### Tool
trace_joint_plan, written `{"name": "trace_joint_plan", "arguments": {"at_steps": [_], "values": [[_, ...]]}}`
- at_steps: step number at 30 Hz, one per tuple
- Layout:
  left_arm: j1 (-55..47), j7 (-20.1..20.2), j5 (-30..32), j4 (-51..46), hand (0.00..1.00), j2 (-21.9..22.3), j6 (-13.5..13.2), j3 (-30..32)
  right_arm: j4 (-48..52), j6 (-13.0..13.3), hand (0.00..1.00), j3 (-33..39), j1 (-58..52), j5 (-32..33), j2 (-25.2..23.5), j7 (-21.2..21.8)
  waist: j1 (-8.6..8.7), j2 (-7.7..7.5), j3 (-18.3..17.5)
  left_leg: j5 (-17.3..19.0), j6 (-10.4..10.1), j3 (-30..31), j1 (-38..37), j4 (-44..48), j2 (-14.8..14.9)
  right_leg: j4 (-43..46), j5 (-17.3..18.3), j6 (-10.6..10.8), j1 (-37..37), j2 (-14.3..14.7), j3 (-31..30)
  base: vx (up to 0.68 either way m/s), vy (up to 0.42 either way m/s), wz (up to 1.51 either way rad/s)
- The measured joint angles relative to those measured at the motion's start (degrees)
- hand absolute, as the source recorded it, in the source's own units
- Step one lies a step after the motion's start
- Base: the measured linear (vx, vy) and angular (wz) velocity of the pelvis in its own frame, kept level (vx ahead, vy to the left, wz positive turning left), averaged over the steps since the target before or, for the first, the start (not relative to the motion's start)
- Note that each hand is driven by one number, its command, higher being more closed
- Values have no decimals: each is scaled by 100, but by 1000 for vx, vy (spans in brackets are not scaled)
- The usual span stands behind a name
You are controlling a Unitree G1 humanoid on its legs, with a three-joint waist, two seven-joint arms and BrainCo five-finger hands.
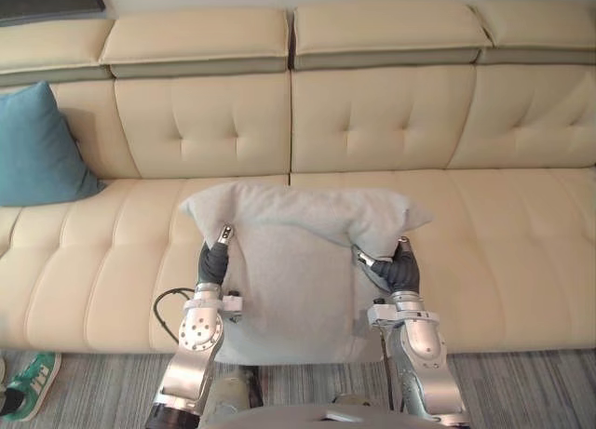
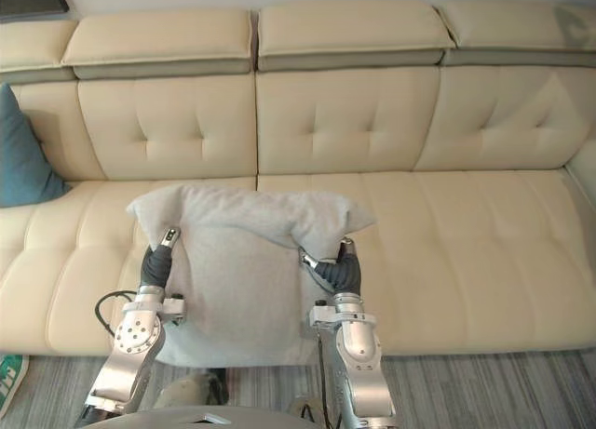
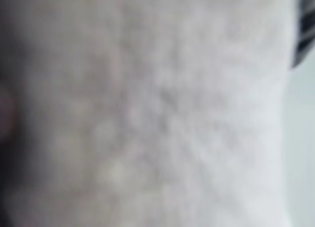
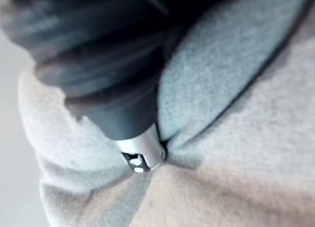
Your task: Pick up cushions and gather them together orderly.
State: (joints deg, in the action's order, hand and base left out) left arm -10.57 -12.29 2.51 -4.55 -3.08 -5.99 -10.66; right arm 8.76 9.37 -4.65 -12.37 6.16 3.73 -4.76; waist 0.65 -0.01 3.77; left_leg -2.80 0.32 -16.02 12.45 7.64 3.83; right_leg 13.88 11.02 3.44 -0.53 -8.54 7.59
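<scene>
Right hand [image 1: 396, 269] pinches a fold at one side of the grey cushion [image 1: 293, 280]; left hand [image 1: 214, 260] presses the opposite side, though its grip cannot be told. That cushion hangs upright before the sofa [image 1: 484, 252] front edge, well apart from the teal cushion [image 1: 37, 150] at far left. Soft and puckered at the pinch, it could slip free if that thin fold pulls out.

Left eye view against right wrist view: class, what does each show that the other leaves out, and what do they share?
The left eye view takes in the cream sofa, a teal cushion at its left end, a green shoe on the floor and the left hand. The right wrist view adds, close up, a crease in the grey cushion where the right hand presses in. Both share that cushion and that hand.
</scene>
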Motion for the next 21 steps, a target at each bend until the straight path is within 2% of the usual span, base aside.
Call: {"name": "trace_joint_plan", "arguments": {"at_steps": [4, 8, 12, 14, 16, 18, 19, 20, 21], "values": [[-108, 61, 1, -1, 100, -45, 1, 70, -367, -36, 100, -40, 188, -110, -11, 68, 73, -61, -59, -148, 26, 39, -150, -357, 1, -389, -390, 3, 93, 124, -262, 67, 58, -13], [-95, 70, 0, 4, 100, -50, 1, 145, -369, -55, 100, -82, 278, -208, 3, 61, 100, -72, -67, -354, -7, 46, -401, -719, -15, -599, -520, 59, 192, 169, -405, -45, 27, -21], [106, 14, -12, 36, 100, -52, 1, 213, -476, -58, 100, -88, 644, -215, 21, 9, 128, -79, -80, -690, -79, 204, -522, -1174, -84, -739, -479, 46, 158, 171, -440, -150, 22, -10], [287, -33, -18, 118, 100, -52, 11, 308, -608, -81, 100, -147, 945, -256, 20, -124, 103, -90, -79, -724, -158, 193, -453, -1262, -134, -752, -282, 93, 37, 117, -467, -250, 29, -20], [404, -233, -19, 128, 100, -45, 25, 364, -763, -103, 100, -226, 1267, -387, 27, -234, 95, 33, -97, -700, -189, 399, -451, -1266, -130, -624, -235, 127, -43, 152, -495, -271, 22, -11], [733, -389, -24, 142, 100, -92, 27, 380, -770, -116, 100, -245, 1649, -439, 29, -427, 83, 61, -137, -485, -511, 558, -318, -1265, -129, -681, -330, -5, -168, 152, -497, -153, 33, 0], [1029, -490, -38, 190, 100, -179, 26, 405, -777, -118, 100, -242, 1996, -445, 33, -533, 54, 21, -132, -548, -453, 589, -207, -1214, -154, -822, -455, -31, -272, 84, -516, -80, 45, -21], [1225, -587, -52, 256, 100, -251, 25, 400, -778, -117, 100, -240, 2213, -450, 54, -632, -20, 55, -143, -626, -357, 681, -154, -1147, -144, -883, -530, -29, -352, 108, -533, -42, 29, -39], [1682, -740, -86, 367, 100, -370, 26, 399, -785, -114, 100, -245, 2722, -480, 105, -841, -44, 176, -140, -853, -267, 789, -65, -1259, -71, -994, -772, 59, -486, 277, -581, -27, -5, -30]]}}
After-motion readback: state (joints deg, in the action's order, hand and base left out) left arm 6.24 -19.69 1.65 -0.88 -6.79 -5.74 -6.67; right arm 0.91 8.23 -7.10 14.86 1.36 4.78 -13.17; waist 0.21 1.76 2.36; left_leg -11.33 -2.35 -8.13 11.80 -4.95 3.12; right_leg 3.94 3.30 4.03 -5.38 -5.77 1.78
